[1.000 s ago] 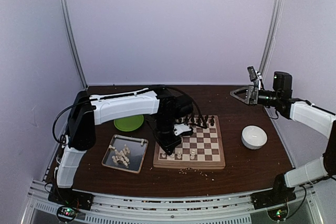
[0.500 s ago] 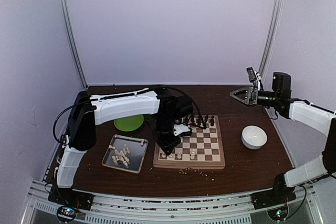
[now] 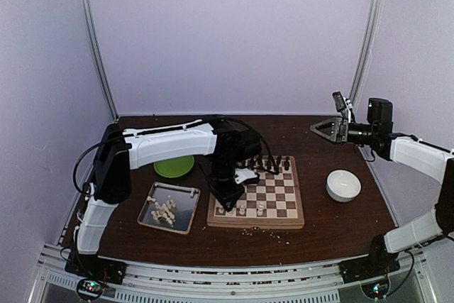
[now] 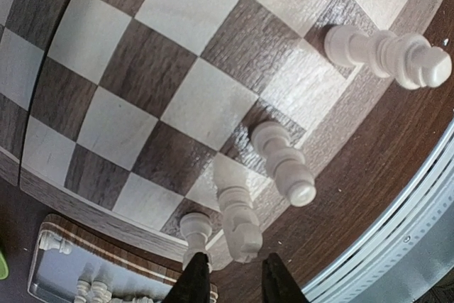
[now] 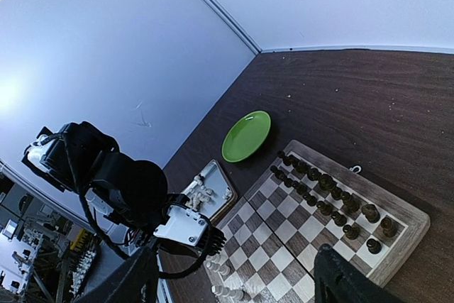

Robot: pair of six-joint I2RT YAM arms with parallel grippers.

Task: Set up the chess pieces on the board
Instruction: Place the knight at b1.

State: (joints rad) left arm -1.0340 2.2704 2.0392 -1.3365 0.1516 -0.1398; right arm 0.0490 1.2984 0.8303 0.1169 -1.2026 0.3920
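Left fingers [image 4: 197,279] have parted around a white piece [image 4: 237,214].

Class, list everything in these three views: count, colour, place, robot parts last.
board: one, brown checks, tan rim, table centre
dark chess pieces: two rows, brown-black, board's far edge
white chess pieces: four, cream, board's near row
tray: one, silver, left of board
loose pieces: a pile, cream, in tray
plate: one, green, behind tray
bowl: one, white, right of board
crumbs: several, pale, table by board's front
table: one, dark brown
left gripper: one, black fingers, open, over near-left white pieces
right gripper: one, black, open, empty, raised far right
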